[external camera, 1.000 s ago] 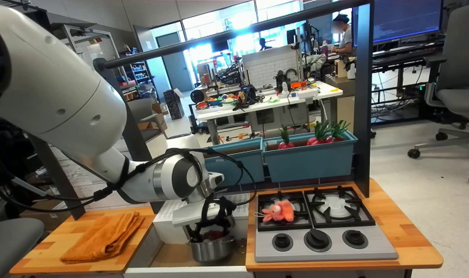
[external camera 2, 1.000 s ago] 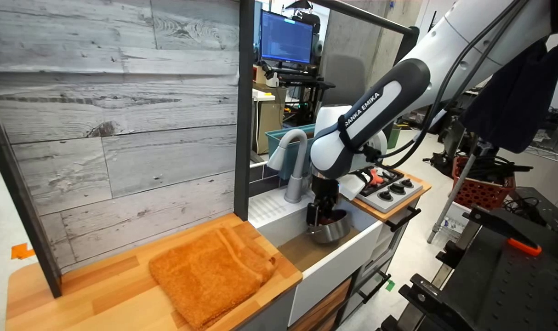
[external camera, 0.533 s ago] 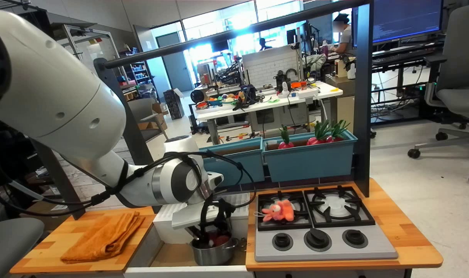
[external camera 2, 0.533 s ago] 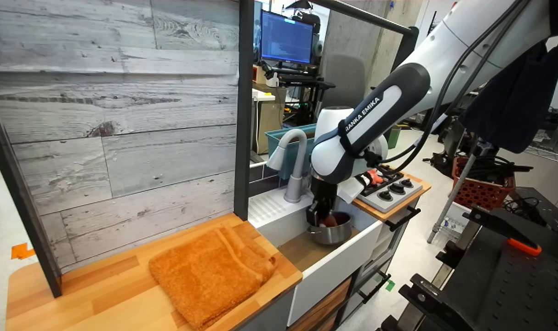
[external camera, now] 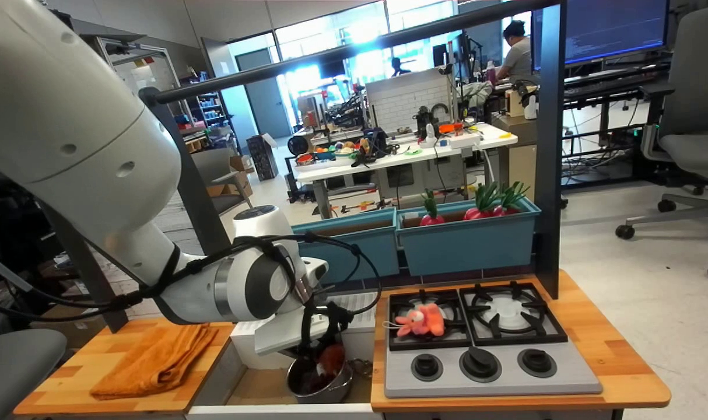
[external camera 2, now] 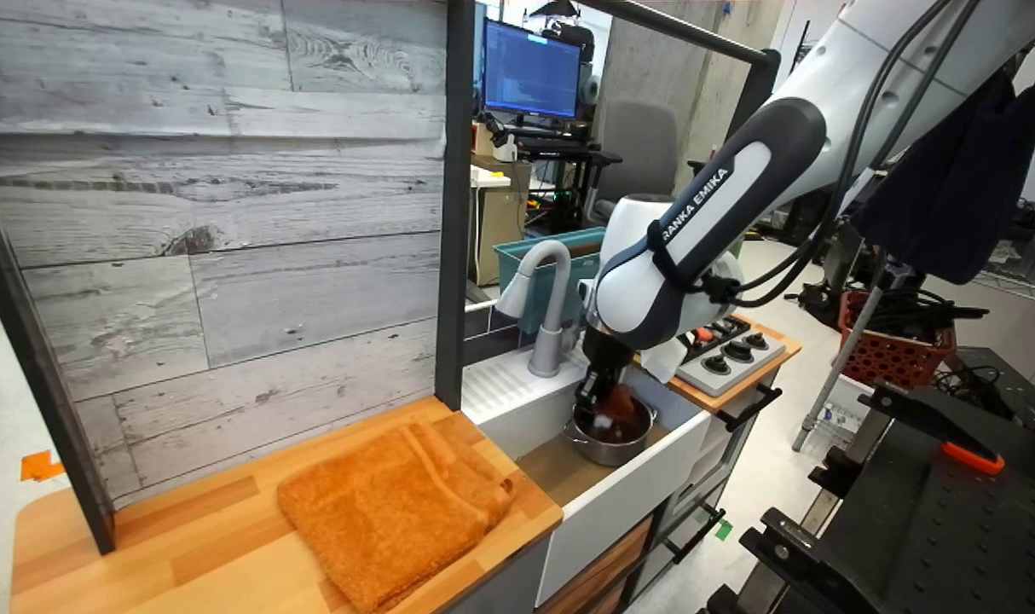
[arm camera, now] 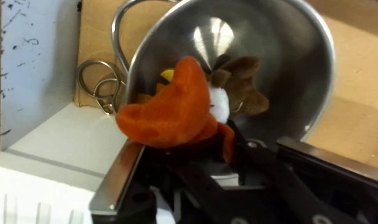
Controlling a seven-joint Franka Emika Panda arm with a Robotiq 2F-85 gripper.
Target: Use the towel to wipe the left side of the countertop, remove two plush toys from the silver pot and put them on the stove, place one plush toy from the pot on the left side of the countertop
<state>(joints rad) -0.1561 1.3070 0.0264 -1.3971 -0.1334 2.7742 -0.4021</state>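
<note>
Your tool (external camera 2: pixel 596 397) has just come together from spread, and it looks to be pinching the orange toy (arm camera: pixel 173 115), still at the mouth of the pot (arm camera: pixel 285 59), with a brown toy (arm camera: pixel 246 90) seemingly lower inside. Since a pink toy (external camera: pixel 427 320) already lies on the stove (external camera: pixel 494 385), this is likely your second one for it; lift it fully clear before crossing.

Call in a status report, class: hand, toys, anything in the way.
Hand shut on red-orange toy. Not yet clear of silver pot. Brown toy inside, might snag.
</note>
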